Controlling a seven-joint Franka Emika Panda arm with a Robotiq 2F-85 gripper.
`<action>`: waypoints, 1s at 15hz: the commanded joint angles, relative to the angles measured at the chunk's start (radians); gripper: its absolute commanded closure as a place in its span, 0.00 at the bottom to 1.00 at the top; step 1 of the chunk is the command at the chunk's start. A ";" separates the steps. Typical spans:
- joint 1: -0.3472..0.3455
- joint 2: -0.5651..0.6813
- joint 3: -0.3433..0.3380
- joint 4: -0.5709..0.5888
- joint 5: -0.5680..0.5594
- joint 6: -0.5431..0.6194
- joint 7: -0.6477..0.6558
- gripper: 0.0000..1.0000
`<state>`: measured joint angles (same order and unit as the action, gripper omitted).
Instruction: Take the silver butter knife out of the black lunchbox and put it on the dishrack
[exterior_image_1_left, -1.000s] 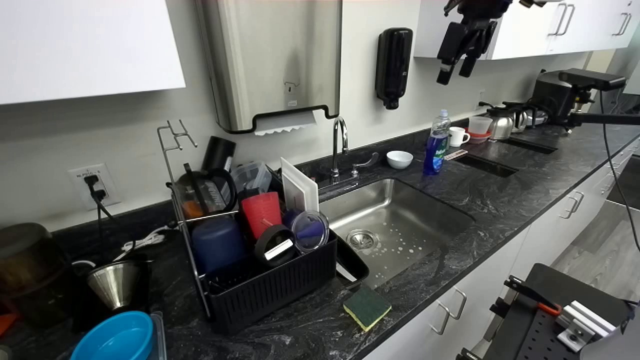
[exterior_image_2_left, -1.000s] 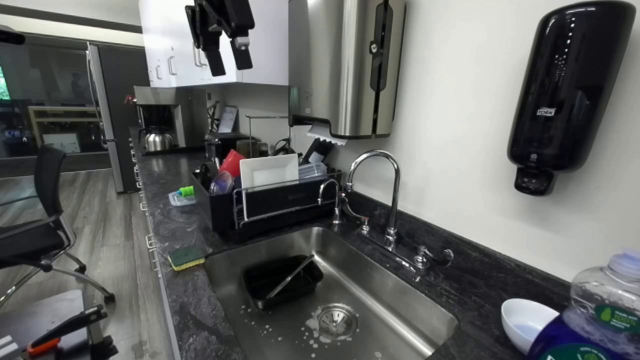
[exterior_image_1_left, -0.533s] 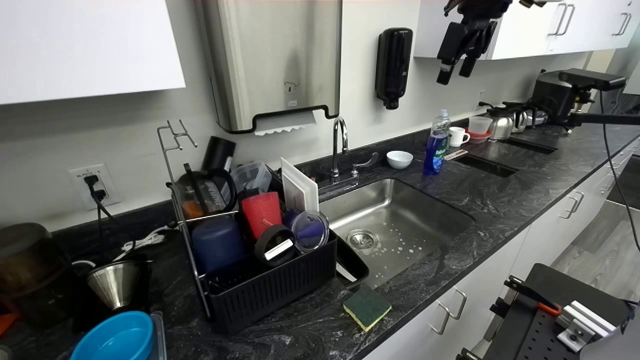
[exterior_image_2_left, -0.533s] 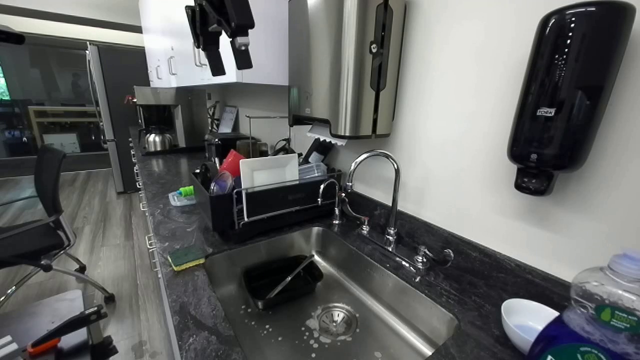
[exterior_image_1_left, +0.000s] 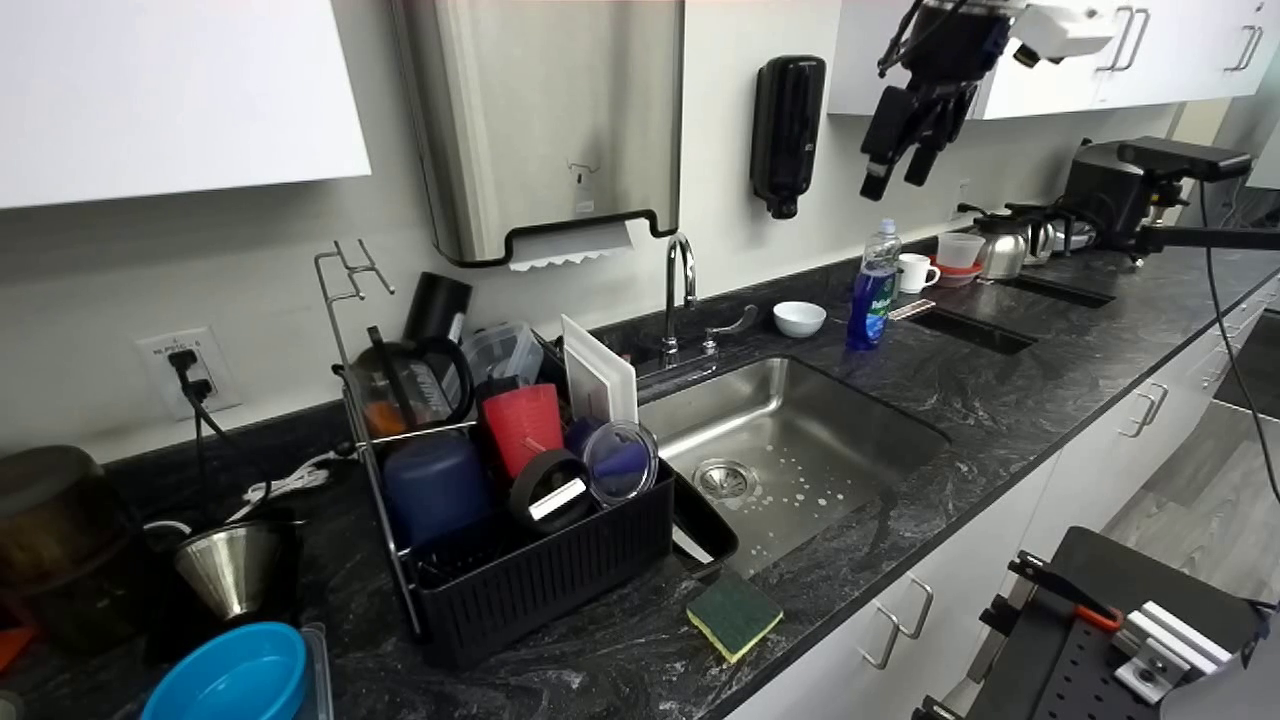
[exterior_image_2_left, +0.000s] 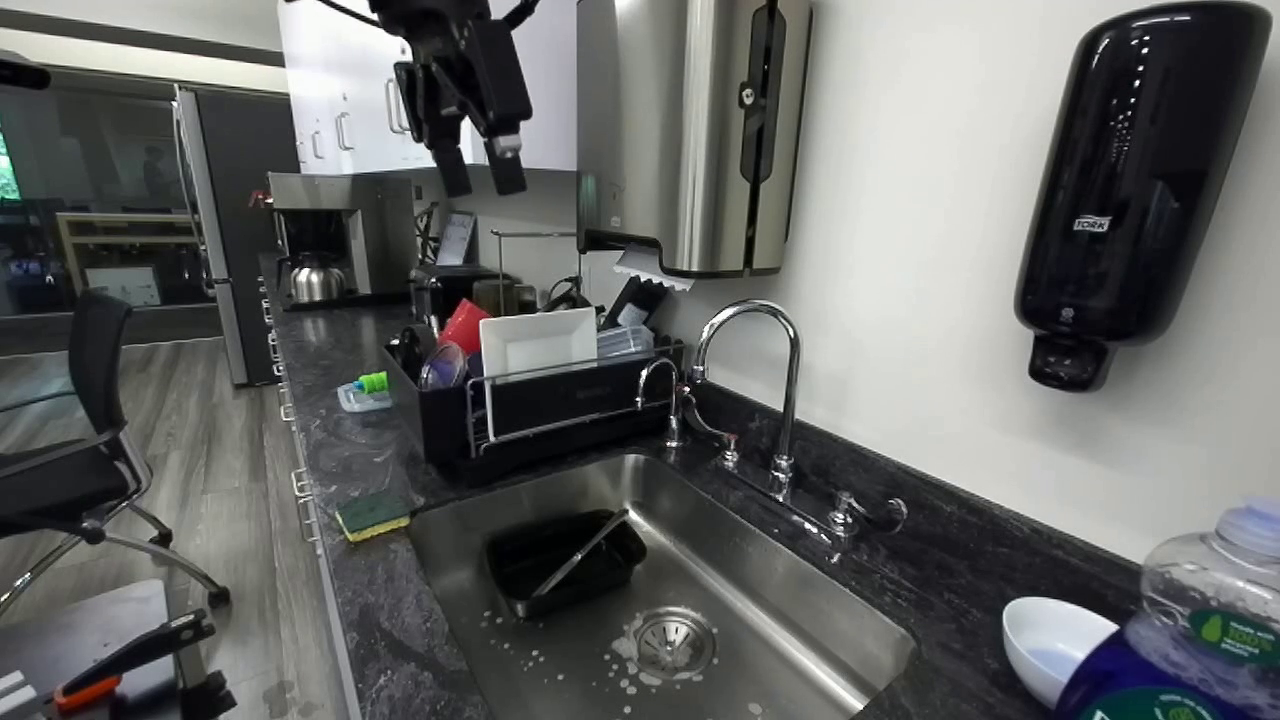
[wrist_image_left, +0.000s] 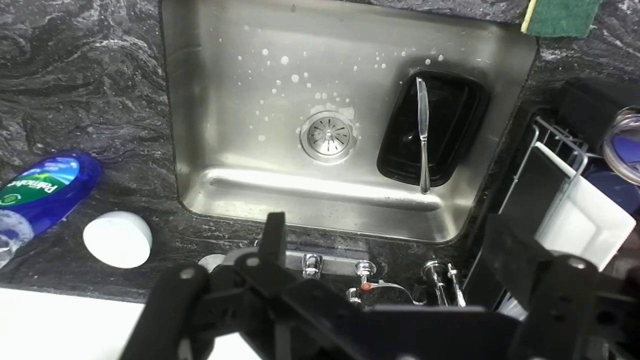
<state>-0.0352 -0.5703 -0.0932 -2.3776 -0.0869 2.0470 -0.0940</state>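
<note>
Inside the steel sink (wrist_image_left: 225, 120), a slender metal knife (wrist_image_left: 423, 136) is tilted in the round-cornered plastic lunchbox (wrist_image_left: 451, 117); above sink level, the pincer (exterior_image_2_left: 483, 182) is spread.

We see a shiny metal butter knife (wrist_image_left: 423, 117), glossy plastic lunchbox (wrist_image_left: 451, 120), kinda satiny steel sink (wrist_image_left: 235, 145), plus a sponge (wrist_image_left: 565, 17) that looks rough and matt
</note>
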 joint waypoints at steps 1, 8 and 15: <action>0.013 0.015 -0.022 -0.061 0.038 0.083 -0.053 0.00; 0.008 0.078 -0.024 -0.165 0.088 0.183 -0.058 0.00; 0.004 0.201 -0.015 -0.210 0.092 0.329 -0.038 0.00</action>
<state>-0.0289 -0.4218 -0.1116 -2.5781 -0.0107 2.3117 -0.1312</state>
